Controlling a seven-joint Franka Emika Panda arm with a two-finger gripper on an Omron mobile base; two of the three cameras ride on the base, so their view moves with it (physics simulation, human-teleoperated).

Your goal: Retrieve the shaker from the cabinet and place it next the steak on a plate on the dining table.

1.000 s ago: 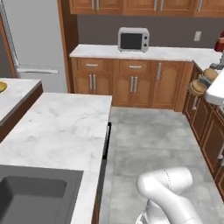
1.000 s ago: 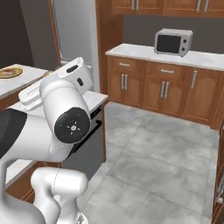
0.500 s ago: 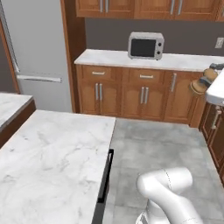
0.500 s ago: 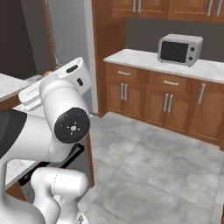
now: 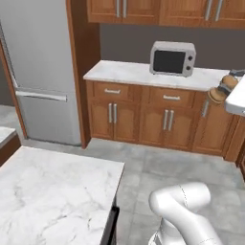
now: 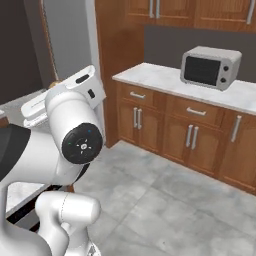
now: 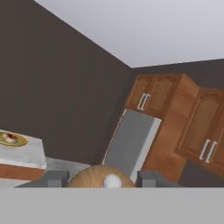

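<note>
Hand view gives us the clearest look at the gripper: its two grey fingertips sit close on either side of the shaker, whose rounded wooden body and pale knob fill the gap between them, so we read the jaws as closed on it, narrowed to its width. Far off at the left of that view, the plate with its yellow rim rests on the dining table, and the red steak lies on the plate. Beyond stand a grey refrigerator and wooden upper cabinets against a dark wall.

From the left base view we see a corner of the marble island at near left, the refrigerator at far left, and a microwave on the wall counter ahead. In the right base view the white arm rises at near left, with the microwave on the counter at far right.
</note>
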